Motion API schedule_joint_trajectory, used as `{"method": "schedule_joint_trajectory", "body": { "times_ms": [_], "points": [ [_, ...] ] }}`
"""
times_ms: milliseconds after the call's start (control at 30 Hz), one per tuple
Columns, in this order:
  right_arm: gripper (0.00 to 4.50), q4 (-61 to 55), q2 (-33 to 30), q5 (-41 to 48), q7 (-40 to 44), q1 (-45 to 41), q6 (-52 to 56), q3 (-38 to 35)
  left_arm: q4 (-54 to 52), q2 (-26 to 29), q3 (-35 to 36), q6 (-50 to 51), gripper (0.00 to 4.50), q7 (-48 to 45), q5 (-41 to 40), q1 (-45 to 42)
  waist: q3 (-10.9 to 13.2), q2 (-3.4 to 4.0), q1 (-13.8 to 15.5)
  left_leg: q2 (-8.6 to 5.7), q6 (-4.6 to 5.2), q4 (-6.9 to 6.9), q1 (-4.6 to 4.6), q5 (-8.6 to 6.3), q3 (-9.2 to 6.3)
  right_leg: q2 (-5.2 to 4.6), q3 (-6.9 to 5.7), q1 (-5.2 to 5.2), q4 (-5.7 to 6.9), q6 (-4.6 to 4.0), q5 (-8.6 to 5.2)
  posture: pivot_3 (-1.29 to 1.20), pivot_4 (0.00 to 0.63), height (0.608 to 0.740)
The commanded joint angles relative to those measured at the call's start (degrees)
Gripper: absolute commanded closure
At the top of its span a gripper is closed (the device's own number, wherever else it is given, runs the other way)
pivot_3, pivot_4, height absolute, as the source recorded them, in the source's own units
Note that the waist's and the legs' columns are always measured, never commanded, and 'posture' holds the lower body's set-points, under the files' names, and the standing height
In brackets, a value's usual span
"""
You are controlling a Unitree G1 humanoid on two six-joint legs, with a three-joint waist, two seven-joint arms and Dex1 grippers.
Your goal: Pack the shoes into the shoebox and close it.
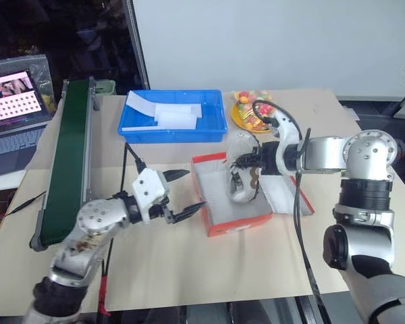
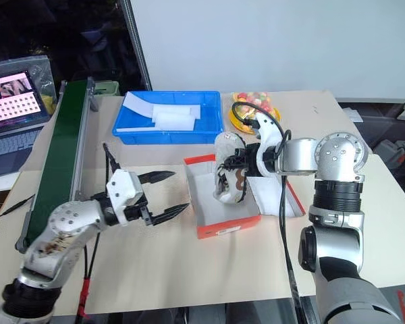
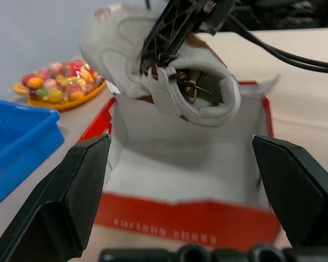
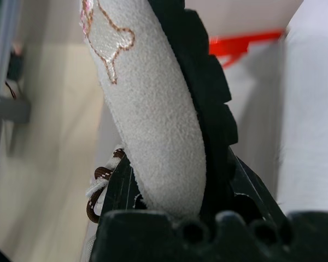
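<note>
The red-orange shoebox stands open mid-table, white inside, its lid lying flat to the right. My right gripper is shut on the middle of a cream-white sneaker with brown marks and dark laces, which hangs heel-down over the box's right half. The right wrist view has the shoe's suede middle pinched between the black fingers. To the left of the box, apart from it, my left gripper is open, pointing at the box and the shoe.
A blue plastic tray with white pieces sits behind the box. An orange plate of coloured sweets lies at the back right. A green conveyor runs along the left, with a laptop beyond it.
</note>
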Motion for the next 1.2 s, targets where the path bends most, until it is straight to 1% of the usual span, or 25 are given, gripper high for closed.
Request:
{"method": "schedule_joint_trajectory", "body": {
  "times_ms": [33, 167, 267, 533, 600, 633, 700, 733, 800, 867, 900, 1000, 1133, 1200],
  "points": [
    [3.51, 0.4, -3.6, -3.2, 5.9, 0.8, 0.5, 4.5, -1.0, 1.0, 0.6, -1.3, 0.08, -2.5, -1.7, -1.5, 0.0, 0.00, 0.4, -0.01, 0.01, 0.00, -0.01, -0.01, 0.00, 0.00, -0.01, -0.01, -0.02, 0.00, 0.00, 0.00, 0.150, 0.724],
    [3.51, 3.1, -8.3, -8.8, 13.1, 0.8, -0.2, 11.5, -2.2, 1.0, 0.3, -0.4, 0.08, -2.6, -1.9, -2.0, 0.0, 0.01, 0.6, -0.07, 0.04, 0.01, -0.06, -0.02, -0.02, -0.06, -0.05, -0.02, -0.07, 0.00, 0.00, 0.00, 0.150, 0.724],
    [3.51, 4.3, -10.0, -11.8, 17.6, 0.0, -1.0, 14.9, -3.7, 0.8, 0.1, 0.6, 0.08, -2.0, -2.3, -1.9, 0.0, 0.01, 0.6, -0.05, 0.05, 0.00, -0.06, -0.03, -0.01, -0.07, -0.06, 0.01, -0.16, 0.00, 0.00, 0.00, 0.150, 0.724],
    [3.51, 7.6, -9.6, -19.0, 25.8, -2.0, -3.3, 19.2, -6.0, 0.8, 0.0, 1.9, 0.08, -0.9, -2.4, -1.4, 0.0, 0.01, 0.5, 0.00, 0.05, 0.02, -0.06, -0.03, 0.01, -0.04, -0.01, 0.01, -0.17, 0.00, 0.00, 0.00, 0.150, 0.724],
    [2.73, 9.5, -8.6, -20.8, 26.6, -2.5, -4.4, 19.0, -6.2, 0.7, 0.2, 2.0, 0.00, -0.5, -2.4, -1.4, 0.0, 0.01, 0.6, -0.01, 0.05, 0.02, -0.06, -0.03, 0.01, -0.05, -0.01, 0.00, -0.18, 0.01, 0.00, 0.00, 0.150, 0.724],
    [2.51, 10.2, -8.1, -21.5, 27.0, -2.6, -4.6, 18.6, -6.4, 0.7, 0.3, 2.0, 0.00, -0.3, -2.4, -1.4, 0.0, 0.01, 0.6, -0.02, 0.05, 0.02, -0.06, -0.03, 0.01, -0.05, -0.02, 0.00, -0.18, 0.01, 0.00, 0.00, 0.150, 0.724],
    [1.73, 11.1, -7.5, -22.8, 27.7, -3.4, -5.1, 17.8, -6.4, 0.8, 0.4, 2.0, 0.00, -0.2, -2.5, -1.1, 0.0, 0.01, 0.6, -0.01, 0.04, 0.01, -0.06, -0.03, 0.01, -0.05, -0.02, 0.00, -0.18, 0.01, 0.00, 0.00, 0.150, 0.724],
    [1.52, 11.3, -7.3, -23.6, 28.0, -3.9, -5.3, 17.8, -6.3, 0.9, 0.5, 2.0, 0.00, -0.2, -2.5, -1.0, 0.0, 0.01, 0.6, -0.01, 0.04, 0.01, -0.06, -0.03, 0.01, -0.05, -0.02, -0.01, -0.17, 0.01, 0.00, 0.00, 0.150, 0.724],
    [0.77, 11.5, -6.8, -24.8, 28.7, -4.8, -5.8, 17.8, -6.1, 1.0, 0.5, 1.8, 0.00, -0.3, -2.4, -0.9, 0.0, 0.01, 0.6, -0.02, 0.04, 0.01, -0.06, -0.03, 0.01, -0.05, -0.02, -0.02, -0.17, 0.01, 0.00, 0.00, 0.150, 0.724],
    [0.13, 11.3, -6.1, -25.6, 29.2, -5.9, -5.7, 17.2, -5.9, 1.0, 0.5, 1.7, 0.00, -0.4, -2.4, -1.1, 0.0, 0.01, 0.5, -0.03, 0.04, 0.01, -0.06, -0.02, 0.01, -0.06, -0.02, -0.02, -0.17, 0.01, 0.00, 0.00, 0.150, 0.724],
    [0.06, 10.2, -5.6, -25.7, 29.0, -6.9, -5.2, 16.2, -5.6, 1.0, 0.5, 1.6, 0.00, -0.4, -2.4, -1.2, 0.0, 0.01, 0.5, -0.03, 0.04, 0.02, -0.06, -0.02, 0.00, -0.06, -0.02, -0.02, -0.17, 0.01, 0.00, 0.00, 0.150, 0.724],
    [0.06, 7.6, -4.3, -26.0, 28.3, -8.7, -3.6, 13.4, -5.0, 1.0, 0.5, 1.2, 0.00, -0.7, -2.3, -1.4, 0.0, 0.01, 0.4, -0.03, 0.03, 0.01, -0.06, -0.02, 0.01, -0.05, -0.02, -0.05, -0.14, 0.01, 0.00, 0.00, 0.150, 0.724],
    [0.06, 2.7, -1.4, -26.3, 26.0, -11.5, -0.5, 8.0, -4.3, 0.9, 0.2, 0.6, 0.00, -1.1, -2.0, -1.7, 0.0, 0.02, 0.5, -0.03, 0.03, 0.00, -0.06, -0.02, 0.00, -0.05, -0.02, -0.07, -0.11, 0.01, 0.00, 0.00, 0.150, 0.724],
    [0.06, -0.2, 1.3, -26.5, 23.1, -12.6, 0.3, 3.2, -3.4, 0.5, -0.2, 0.2, 0.00, -0.8, -1.4, -2.2, 0.0, 0.02, 0.5, -0.04, 0.03, 0.01, -0.06, -0.02, -0.03, -0.06, -0.05, -0.07, -0.08, 0.01, 0.00, 0.00, 0.150, 0.724]
  ]
}}
